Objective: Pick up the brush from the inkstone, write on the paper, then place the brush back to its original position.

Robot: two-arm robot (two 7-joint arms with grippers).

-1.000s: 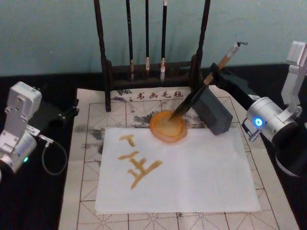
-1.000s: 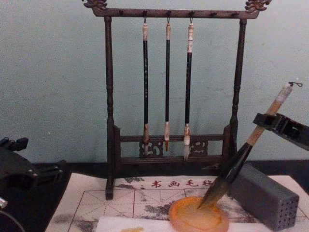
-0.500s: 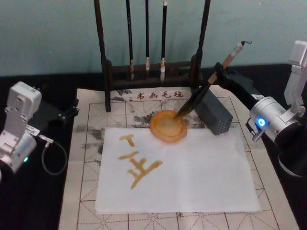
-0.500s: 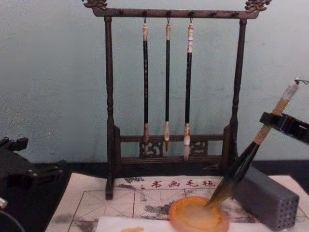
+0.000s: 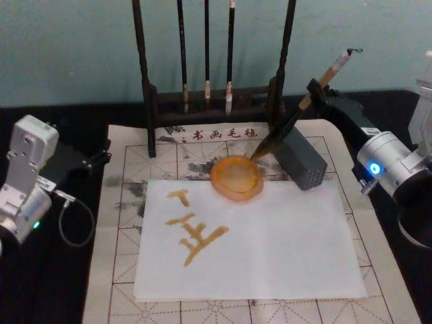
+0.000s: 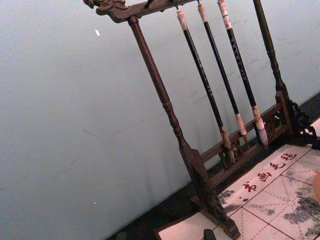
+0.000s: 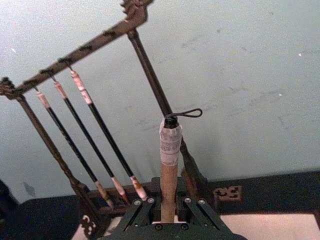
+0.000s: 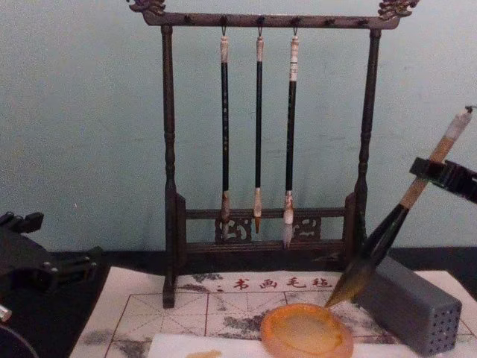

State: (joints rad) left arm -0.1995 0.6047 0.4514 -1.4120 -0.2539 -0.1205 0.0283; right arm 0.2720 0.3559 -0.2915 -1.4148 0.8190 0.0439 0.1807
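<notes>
**One brush (image 5: 282, 129) leaning over the inkstone (image 5: 236, 179)**

Spread widest, the gridded mat (image 5: 118, 202) is lying under the white paper (image 5: 283, 250), whose left half is showing amber strokes (image 5: 196, 236). The rack (image 5: 145, 81) is standing at the mat's far edge, three thin brushes (image 5: 206, 47) hanging from it. A grey block (image 5: 302, 162) is sitting just right of the inkstone, which is resting at the paper's far edge. The brush is tilting up to the right, its tip at the inkstone's far right rim; contact cannot be told. The right gripper (image 5: 316, 90) is pinching the tan handle, jaws closed on it. The left gripper (image 5: 94, 156) is sitting parked left of the mat.
</notes>
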